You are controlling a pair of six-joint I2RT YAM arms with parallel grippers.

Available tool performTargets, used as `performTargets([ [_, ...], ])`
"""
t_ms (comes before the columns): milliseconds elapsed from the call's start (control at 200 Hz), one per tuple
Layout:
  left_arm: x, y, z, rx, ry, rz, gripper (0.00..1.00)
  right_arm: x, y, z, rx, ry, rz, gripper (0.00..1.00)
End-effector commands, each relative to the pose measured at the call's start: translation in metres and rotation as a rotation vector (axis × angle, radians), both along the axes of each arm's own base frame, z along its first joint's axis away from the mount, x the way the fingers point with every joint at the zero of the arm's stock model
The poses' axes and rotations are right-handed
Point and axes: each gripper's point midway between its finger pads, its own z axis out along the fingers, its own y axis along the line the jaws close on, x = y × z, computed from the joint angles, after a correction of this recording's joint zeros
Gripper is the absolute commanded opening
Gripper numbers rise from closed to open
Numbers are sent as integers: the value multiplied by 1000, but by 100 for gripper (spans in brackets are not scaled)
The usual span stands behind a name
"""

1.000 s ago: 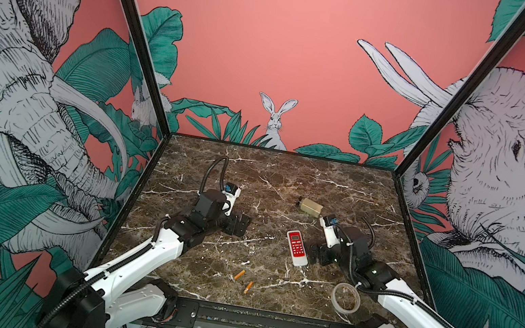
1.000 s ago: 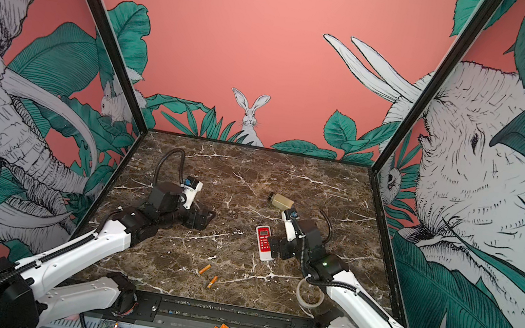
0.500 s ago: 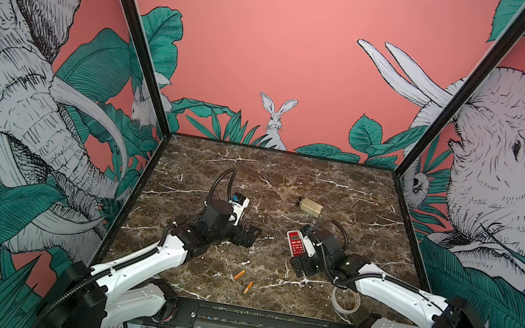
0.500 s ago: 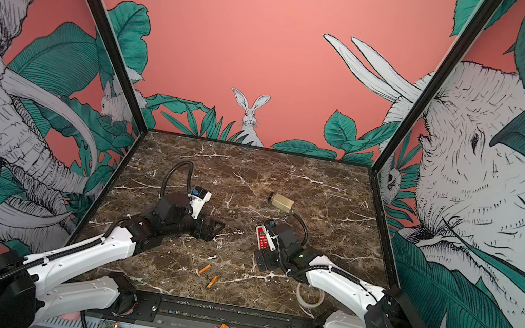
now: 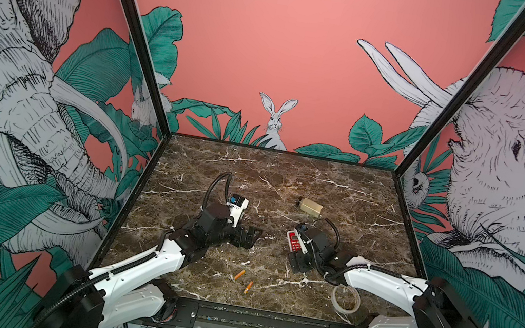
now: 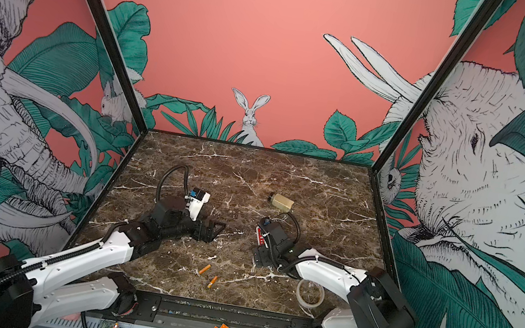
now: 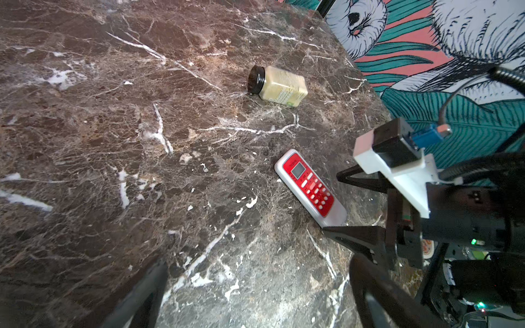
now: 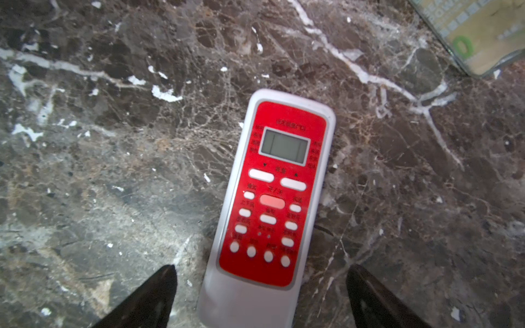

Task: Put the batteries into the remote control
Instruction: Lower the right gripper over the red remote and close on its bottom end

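Two batteries (image 5: 239, 274) lie near; your right gripper (image 8: 261, 269), open like the left gripper (image 7: 258, 265), straddles the face-up remote (image 8: 272, 184): next, close and flip it.

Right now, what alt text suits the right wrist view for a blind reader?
A red-fronted remote control lies face up on the dark marble table, its white end between the black fingers of the open right gripper, untouched. The corner of a pale jar shows at the edge.

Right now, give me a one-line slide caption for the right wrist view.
Right tool, open, poised around the white end of the remote, which lies face up on the marble table.
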Motion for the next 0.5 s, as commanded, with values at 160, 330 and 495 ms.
performTargets([
  [160, -1, -12, 13, -83, 3, -20, 99, 4, 2, -5, -2, -2, -30, 87],
  [330, 0, -14, 15, -93, 9, -21, 99, 2, 4, -10, 6, 14, -25, 80],
  [495, -4, -15, 12, -117, 26, -13, 100, 0, 6, -15, 16, 27, -27, 72],
])
